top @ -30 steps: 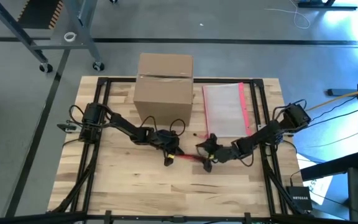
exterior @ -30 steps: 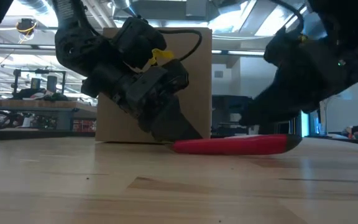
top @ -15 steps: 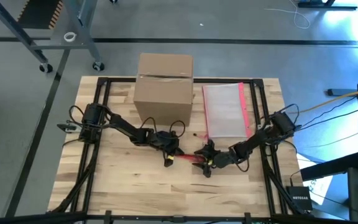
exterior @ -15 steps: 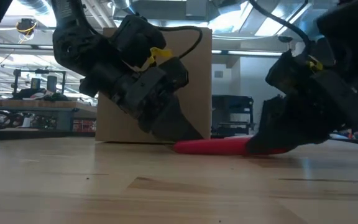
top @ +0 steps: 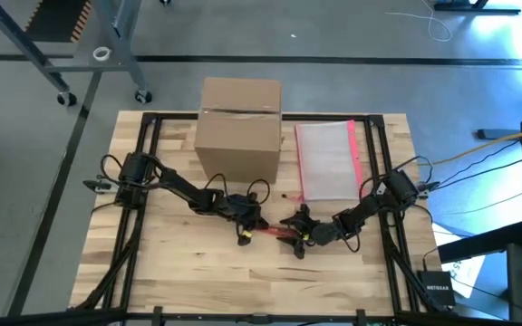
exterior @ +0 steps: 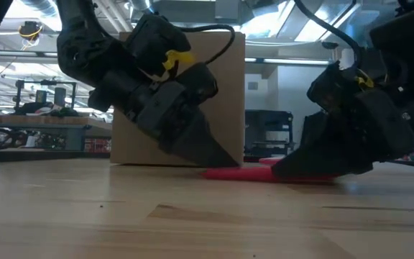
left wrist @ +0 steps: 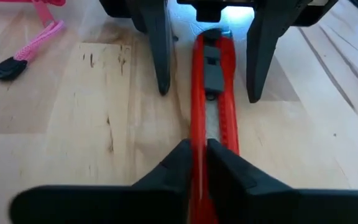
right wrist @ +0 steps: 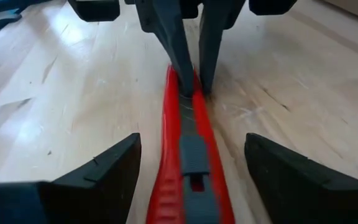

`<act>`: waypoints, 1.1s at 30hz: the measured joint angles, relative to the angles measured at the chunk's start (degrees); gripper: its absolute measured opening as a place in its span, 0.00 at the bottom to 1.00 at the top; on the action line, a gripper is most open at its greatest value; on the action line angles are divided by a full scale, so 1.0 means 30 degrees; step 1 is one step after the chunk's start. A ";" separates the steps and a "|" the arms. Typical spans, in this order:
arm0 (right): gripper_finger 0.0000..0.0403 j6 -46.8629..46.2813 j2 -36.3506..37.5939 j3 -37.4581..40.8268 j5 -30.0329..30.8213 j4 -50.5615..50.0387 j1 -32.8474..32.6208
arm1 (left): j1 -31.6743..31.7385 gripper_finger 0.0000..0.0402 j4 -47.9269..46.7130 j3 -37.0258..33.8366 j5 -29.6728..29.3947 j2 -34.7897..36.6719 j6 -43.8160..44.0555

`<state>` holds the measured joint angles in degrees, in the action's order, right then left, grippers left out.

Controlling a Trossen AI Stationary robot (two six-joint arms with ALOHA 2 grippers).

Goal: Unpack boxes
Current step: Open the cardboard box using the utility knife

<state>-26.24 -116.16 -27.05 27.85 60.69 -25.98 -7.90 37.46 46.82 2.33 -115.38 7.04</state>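
My left pincer [left wrist: 194, 163] pinches the red cutter [left wrist: 213, 106] flat on the bench [top: 198, 263] (steadying it), so my released right pincer [right wrist: 191, 180] can straddle it.

Grey concrete floor [top: 352, 36] surrounds the table; a wheeled metal rack [top: 80, 45] stands nearby.

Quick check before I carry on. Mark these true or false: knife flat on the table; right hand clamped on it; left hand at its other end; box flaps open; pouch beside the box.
1. The red utility knife lies flat on the wooden table. True.
2. The right hand is clamped on it. False: its fingers stand wide apart either side.
3. The left hand pinches the knife's other end. True.
4. The brown cardboard box has open flaps. False: closed.
5. The clear plastic pouch lies beside the box. True.
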 joint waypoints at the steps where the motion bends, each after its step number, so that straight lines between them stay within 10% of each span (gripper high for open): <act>1: 0.69 0.0079 -0.0013 0.0000 -0.0023 -0.0009 0.0007 | 0.0000 0.15 0.0032 -0.0005 0.0007 -0.0006 0.0002; 20: 0.68 0.2663 -0.0050 -0.1163 0.0318 -0.2013 -0.0321 | -0.0264 0.32 -0.0351 0.0002 0.0064 0.1349 0.0105; 33: 0.32 0.2202 -0.0013 -0.1202 -0.0103 -0.3089 -0.0350 | -0.0291 0.32 -0.0300 0.0009 0.0007 0.1357 0.0140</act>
<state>-19.63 -116.20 -30.65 27.54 51.42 -27.03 -8.78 36.56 46.85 2.35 -111.31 7.46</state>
